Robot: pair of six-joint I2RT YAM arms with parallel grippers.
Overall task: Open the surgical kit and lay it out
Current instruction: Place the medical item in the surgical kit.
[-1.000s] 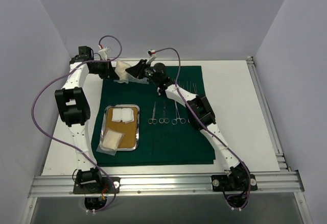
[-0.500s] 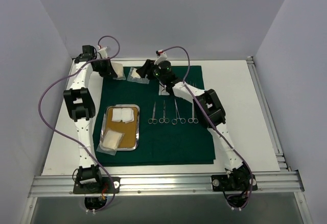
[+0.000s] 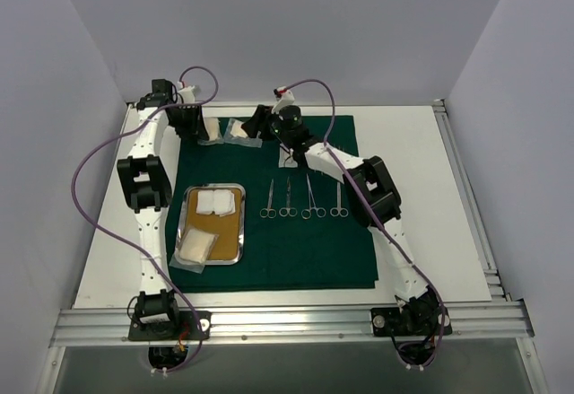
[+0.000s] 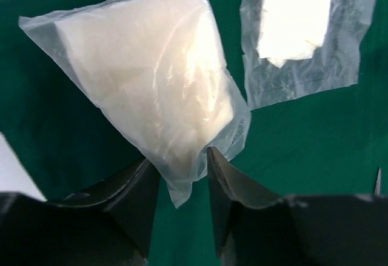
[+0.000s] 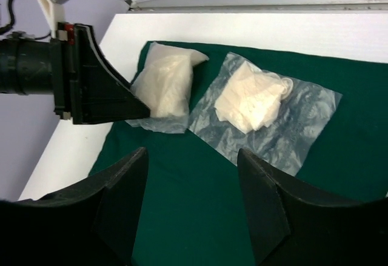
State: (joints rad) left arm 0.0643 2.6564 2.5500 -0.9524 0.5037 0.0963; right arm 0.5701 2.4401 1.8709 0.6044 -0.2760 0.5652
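Cloth (image 3: 296, 259) spread, tools (image 3: 303, 202) lined up, two packets (image 5: 254, 105) at its far-left corner; left gripper (image 4: 180, 178) and right gripper (image 5: 191, 199) both released; tray packets (image 3: 215, 202) probably left to place.

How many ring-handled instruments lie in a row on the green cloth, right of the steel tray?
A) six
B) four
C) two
B: four ring-handled instruments lie side by side on the green cloth, right of the steel tray.

Tray (image 3: 243, 223) L of instruments (image 3: 287, 202), on drape (image 3: 305, 250)
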